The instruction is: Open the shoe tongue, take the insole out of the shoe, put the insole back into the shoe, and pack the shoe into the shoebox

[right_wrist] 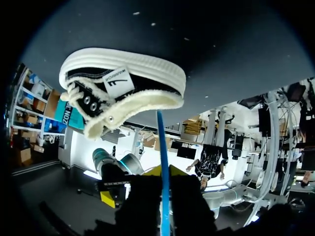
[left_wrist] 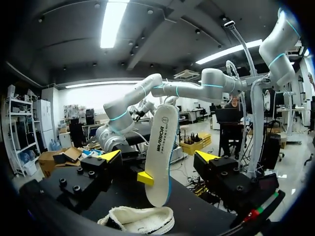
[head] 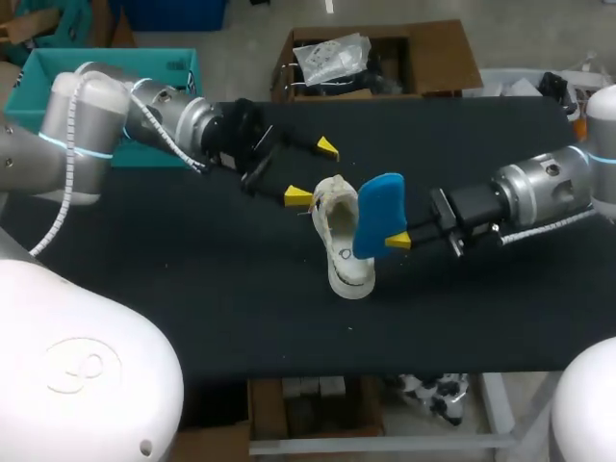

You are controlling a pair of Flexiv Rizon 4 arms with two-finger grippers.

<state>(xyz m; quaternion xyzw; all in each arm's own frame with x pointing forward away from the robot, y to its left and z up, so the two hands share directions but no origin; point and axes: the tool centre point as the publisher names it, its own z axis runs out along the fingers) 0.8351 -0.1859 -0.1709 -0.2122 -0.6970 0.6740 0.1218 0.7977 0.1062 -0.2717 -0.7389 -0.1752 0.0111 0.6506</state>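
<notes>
right hand (right_wrist: 164, 172) clamped on blue insole (head: 377, 212), held on edge just over the shoe (head: 345, 262) on the table (head: 192, 289), probably lined up for reinsertion | left hand (head: 312, 171) fingers apart beside the shoe's opening, likely ready to steady it

- shoe (head: 339, 245): cream low sneaker, cream lining, ribbed sole; stands on its sole mid-surface (head: 192, 289), opening upward.
- insole (head: 377, 214): blue top, white underside; out of shoe, raised on edge just beside it.

Insole (head: 377, 210) in right gripper (head: 394, 240), just right of shoe (head: 344, 252)
</notes>
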